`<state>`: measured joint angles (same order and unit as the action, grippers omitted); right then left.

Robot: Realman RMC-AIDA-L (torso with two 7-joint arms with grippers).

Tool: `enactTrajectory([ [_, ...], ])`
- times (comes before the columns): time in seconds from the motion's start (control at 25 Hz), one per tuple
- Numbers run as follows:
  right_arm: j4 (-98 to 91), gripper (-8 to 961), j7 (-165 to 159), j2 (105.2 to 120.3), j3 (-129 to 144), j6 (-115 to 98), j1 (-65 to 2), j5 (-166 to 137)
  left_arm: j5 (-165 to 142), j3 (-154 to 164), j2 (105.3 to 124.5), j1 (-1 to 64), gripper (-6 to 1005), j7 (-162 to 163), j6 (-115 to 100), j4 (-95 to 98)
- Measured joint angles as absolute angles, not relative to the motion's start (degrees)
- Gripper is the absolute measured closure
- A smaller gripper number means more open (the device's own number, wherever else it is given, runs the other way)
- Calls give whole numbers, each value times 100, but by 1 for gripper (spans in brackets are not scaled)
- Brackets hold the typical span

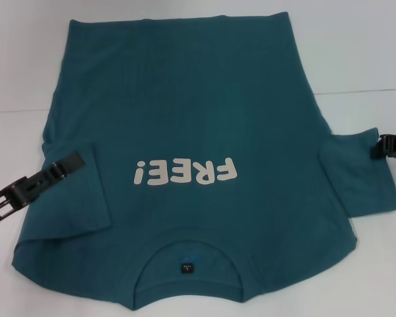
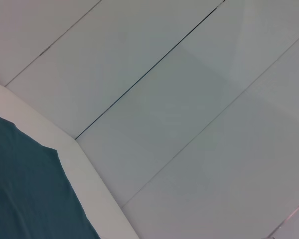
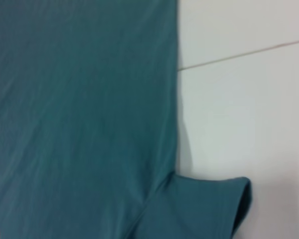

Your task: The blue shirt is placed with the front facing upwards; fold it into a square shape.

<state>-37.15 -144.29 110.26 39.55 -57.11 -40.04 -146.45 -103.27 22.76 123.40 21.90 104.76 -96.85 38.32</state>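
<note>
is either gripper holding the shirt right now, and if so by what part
The right gripper sits at the outer edge of the blue shirt's sleeve; the left gripper lies over the folded-in sleeve. Whether the right grips it cannot be told; the left holds nothing.

Left wrist view: shirt (image 2: 25,189) corner, dark teal, lying on white surface (image 2: 84,174). Surface edge runs diagonally; beyond it pale panels (image 2: 189,99) with thin dark seams
</note>
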Motion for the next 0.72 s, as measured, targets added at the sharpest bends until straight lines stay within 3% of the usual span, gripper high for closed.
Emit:
enactTrajectory([
  [0.4, -4111, 909, -14681, 10971, 3942, -5788, -3933, -14645, -10327, 2276, 12355, 2119, 201, 10477, -9686, 3832],
  [0.72, -4128, 897, -14730, 10934, 3977, -5733, -4322, -14665, -10327, 2276, 12357, 2109, 202, 10476, -9685, 3832],
])
